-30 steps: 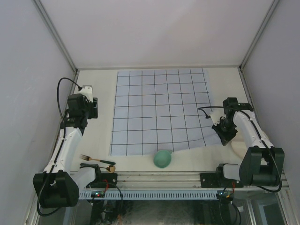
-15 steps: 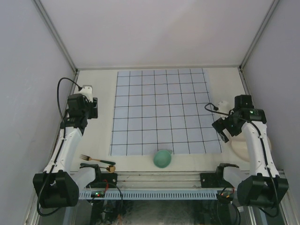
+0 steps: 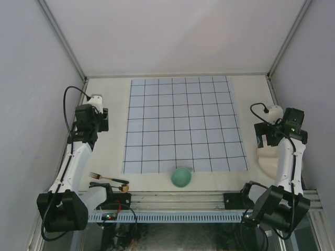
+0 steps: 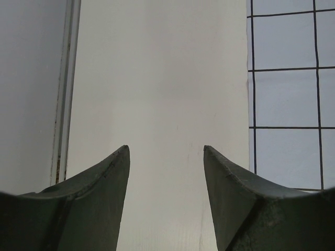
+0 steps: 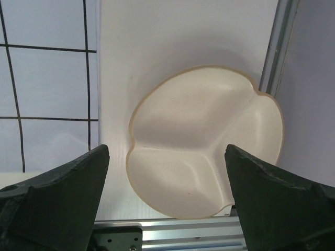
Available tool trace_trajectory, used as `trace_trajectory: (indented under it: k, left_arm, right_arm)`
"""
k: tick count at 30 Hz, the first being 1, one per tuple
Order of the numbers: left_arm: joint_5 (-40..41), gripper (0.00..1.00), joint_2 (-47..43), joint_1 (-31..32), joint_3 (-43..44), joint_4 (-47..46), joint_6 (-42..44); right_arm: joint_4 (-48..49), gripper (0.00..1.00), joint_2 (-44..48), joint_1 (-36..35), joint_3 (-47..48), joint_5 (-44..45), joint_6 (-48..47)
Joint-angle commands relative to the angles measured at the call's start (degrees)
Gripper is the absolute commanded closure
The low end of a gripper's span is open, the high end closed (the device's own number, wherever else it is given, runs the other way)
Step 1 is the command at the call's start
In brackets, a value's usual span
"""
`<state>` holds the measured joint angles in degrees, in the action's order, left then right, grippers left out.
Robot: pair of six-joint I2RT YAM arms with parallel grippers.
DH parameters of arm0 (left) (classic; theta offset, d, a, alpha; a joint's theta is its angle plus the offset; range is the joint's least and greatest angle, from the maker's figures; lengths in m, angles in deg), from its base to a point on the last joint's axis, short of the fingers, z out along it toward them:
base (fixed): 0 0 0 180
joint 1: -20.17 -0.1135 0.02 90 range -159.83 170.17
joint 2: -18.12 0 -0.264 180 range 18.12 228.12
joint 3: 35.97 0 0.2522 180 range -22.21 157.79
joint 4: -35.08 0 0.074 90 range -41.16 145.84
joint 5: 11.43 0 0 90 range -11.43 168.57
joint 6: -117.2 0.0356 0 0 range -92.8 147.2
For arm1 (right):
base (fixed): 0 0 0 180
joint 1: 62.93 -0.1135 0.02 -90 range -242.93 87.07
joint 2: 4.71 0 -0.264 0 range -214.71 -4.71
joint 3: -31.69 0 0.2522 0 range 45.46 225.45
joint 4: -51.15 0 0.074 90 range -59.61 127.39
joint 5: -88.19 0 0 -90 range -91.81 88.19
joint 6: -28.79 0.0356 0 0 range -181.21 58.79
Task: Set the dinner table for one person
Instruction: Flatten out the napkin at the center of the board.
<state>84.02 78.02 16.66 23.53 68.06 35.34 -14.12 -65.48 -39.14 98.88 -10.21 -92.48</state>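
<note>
Looking down from my right wrist, I see my right claw (image 5: 166,149) spread wide and holding nothing. It hangs over a cream plate (image 5: 204,141) split into three sections. The plate lies flat on the pale surface (image 5: 183,31), between the checked cloth (image 5: 47,94) and the side rail, with its near rim close to the front frame. My guess is that this plate is what I go for next. The trouble is that it is shallow and flat. If I come down on the middle my fingers will only meet the dish. If I pinch the rim too lightly it can slip out, tip, or skid toward the rail

From my left wrist, my left claw (image 4: 165,149) stands partly apart and empty, with only bare surface under it. The cloth's edge is off to its right

From above, both arms sit at opposite sides and the cloth covers the middle of the surface. A green bowl (image 3: 181,177) rests at the cloth's near edge and a fork (image 3: 104,178) lies by my left base. Nothing seems laid in place yet. If I carry the plate low across the cloth I could catch the edge and ruck it up, and a wide swing could knock the bowl
</note>
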Motion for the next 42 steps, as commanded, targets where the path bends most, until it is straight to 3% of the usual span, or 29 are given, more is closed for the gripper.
trace_trajectory:
  k: [1,7,13,20,27,42]
  left_arm:
    - [2.68,0.37,0.16,-0.19,-1.37,-2.87,0.47]
    - [3.02,0.37,0.36,-0.23,-1.21,-4.05,0.06]
    - [-7.69,0.38,6.78,-0.12,2.81,-1.37,0.51]
    - [-16.91,0.4,17.7,-0.26,6.97,3.26,-5.66]
    - [-27.52,0.4,23.31,-0.46,4.01,-3.15,-13.29]
    - [-31.95,0.43,37.54,-1.4,10.15,-7.27,-19.15]
  right_arm:
    - [6.85,0.09,1.94,1.06,-2.42,-2.67,2.93]
    - [8.33,0.09,1.08,1.04,-3.5,-6.0,3.95]
    - [7.05,0.09,1.98,1.08,-2.69,-4.87,3.99]
    - [4.8,0.09,4.89,0.76,-1.35,-5.02,7.49]
    - [2.42,0.09,5.25,-2.54,0.79,-2.56,9.42]
    - [1.98,0.09,11.36,-3.58,-0.45,-0.2,10.89]
